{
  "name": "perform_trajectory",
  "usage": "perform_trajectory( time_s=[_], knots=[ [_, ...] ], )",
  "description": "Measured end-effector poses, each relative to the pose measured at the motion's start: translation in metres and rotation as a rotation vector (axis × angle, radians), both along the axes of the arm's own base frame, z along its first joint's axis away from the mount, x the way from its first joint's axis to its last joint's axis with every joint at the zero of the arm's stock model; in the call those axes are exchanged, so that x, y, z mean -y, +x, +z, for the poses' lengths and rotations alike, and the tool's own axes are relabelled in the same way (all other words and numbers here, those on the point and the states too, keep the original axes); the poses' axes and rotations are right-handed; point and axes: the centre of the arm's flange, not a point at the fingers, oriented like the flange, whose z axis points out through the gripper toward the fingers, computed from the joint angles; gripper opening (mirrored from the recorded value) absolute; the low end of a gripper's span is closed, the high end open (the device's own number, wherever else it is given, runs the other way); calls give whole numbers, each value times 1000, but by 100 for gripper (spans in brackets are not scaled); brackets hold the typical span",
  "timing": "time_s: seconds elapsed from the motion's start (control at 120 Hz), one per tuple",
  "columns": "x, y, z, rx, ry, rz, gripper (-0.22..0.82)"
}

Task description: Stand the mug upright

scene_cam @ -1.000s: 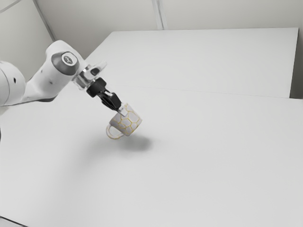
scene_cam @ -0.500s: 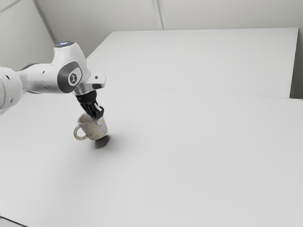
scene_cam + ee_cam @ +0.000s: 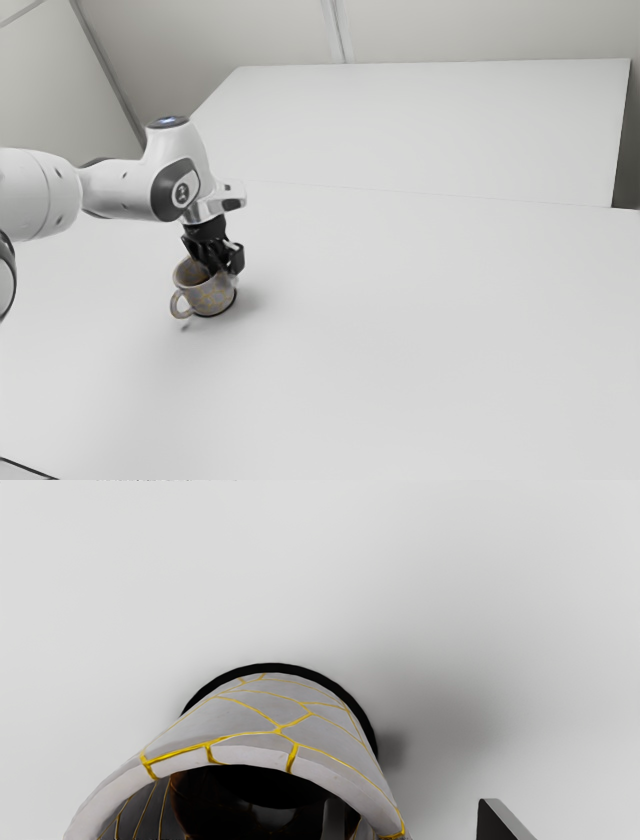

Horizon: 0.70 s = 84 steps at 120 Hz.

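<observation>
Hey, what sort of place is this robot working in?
Probably a bare, lab-like room, rendered in simulation: a broad white tabletop, a plain pale wall behind it, and a white robot arm reaching in to a mug.

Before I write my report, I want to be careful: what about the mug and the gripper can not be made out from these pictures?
- Inner floor of the mug: wrist view, lost in dark shade.
- Remaining part of the rim: wrist view, cut off by the bottom edge.
- Upper parts of the gripper: wrist view, cut off by the same edge.
- Far side of the mug's base: exterior view, hidden by its own body.
</observation>
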Motion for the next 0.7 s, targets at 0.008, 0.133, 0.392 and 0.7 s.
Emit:
perform_trajectory(
  time_s=[0.008,0.133,0.392,0.7],
  knots=[
    [1,0,1,2,0,1,28],
    [8,0,38,60,-3,18,42],
    [16,28,160,163,-30,54,55],
    [16,48,246,173,-33,76,59]
  ],
)
